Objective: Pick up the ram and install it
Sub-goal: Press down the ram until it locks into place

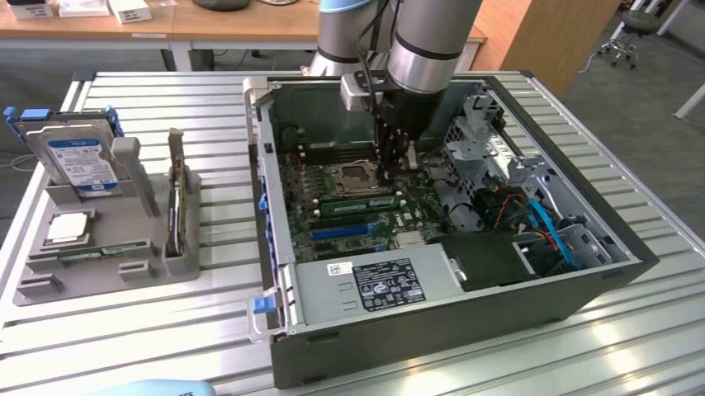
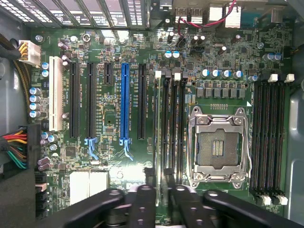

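Green circuit-board stick, the ram [image 1: 358, 200]: long, narrow and thin, with a pale label along its face.

Location: inside the open computer case [image 1: 617, 272], standing on edge in a memory slot just beside the empty processor socket [image 2: 219, 147]. It sits low and level with the slot, so it looks seated, or nearly so.

Handling, as judged: light and stiff, but brittle at the chips and along the contact edge. It should not be bent or twisted. Its flat faces are smooth and could slip under a loose pinch. Best taken across the two faces near the middle of its length, at the upper edge, clear of the contacts. Any push into the slot should go straight down.

Fingers [image 2: 142, 202]: part-way open, with a narrow gap between the inner pair. In the wrist view they stand over the motherboard [image 2: 109, 118], in line with the memory slots beside the socket. They carry nothing that can be made out. Whether the pads touch the stick's upper edge cannot be told.

Also present: grey parts tray [image 1: 165, 268] on the slatted metal surface [image 1: 144, 330], holding a blue-labelled hard drive [image 1: 79, 161] and a square silver processor [image 1: 68, 227].
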You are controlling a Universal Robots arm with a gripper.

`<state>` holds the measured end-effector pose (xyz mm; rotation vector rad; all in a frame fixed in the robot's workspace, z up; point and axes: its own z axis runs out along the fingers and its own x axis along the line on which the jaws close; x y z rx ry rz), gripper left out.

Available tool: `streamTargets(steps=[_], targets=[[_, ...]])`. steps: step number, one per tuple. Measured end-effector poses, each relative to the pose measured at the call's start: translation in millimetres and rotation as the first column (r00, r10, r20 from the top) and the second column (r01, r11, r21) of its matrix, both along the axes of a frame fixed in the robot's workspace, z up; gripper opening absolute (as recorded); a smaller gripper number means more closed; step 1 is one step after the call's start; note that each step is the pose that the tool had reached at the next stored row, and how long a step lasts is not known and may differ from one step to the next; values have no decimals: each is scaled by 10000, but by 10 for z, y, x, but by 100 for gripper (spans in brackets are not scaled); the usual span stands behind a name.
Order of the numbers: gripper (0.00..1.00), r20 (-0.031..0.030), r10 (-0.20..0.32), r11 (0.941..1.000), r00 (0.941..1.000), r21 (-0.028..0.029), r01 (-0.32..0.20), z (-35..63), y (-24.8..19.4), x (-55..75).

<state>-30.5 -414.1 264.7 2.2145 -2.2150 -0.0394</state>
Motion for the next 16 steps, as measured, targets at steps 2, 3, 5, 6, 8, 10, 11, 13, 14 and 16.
streamTargets(steps=[2, 3, 5, 6, 8, 10, 11, 13, 14, 16], targets=[[17, 0, 0, 10000, 10000, 0, 0, 0, 0, 0], [11, 0, 0, 10000, 10000, 0, 0, 0, 0, 0], [10, 0, 0, 10000, 10000, 0, 0, 0, 0, 0], [10, 0, 0, 10000, 10000, 0, 0, 0, 0, 0], [10, 0, -1, 10000, 10000, 0, 1, 0, 0, 0], [10, 0, 0, 10000, 10000, 0, 0, 0, 0, 0], [10, 0, 0, 10000, 10000, 1, 0, 0, 0, 0], [10, 0, 0, 10000, 10000, 0, 0, 0, 0, 0], [10, 0, 0, 10000, 10000, 0, 0, 0, 0, 0], [10, 0, 0, 10000, 10000, 0, 0, 0, 0, 0]])
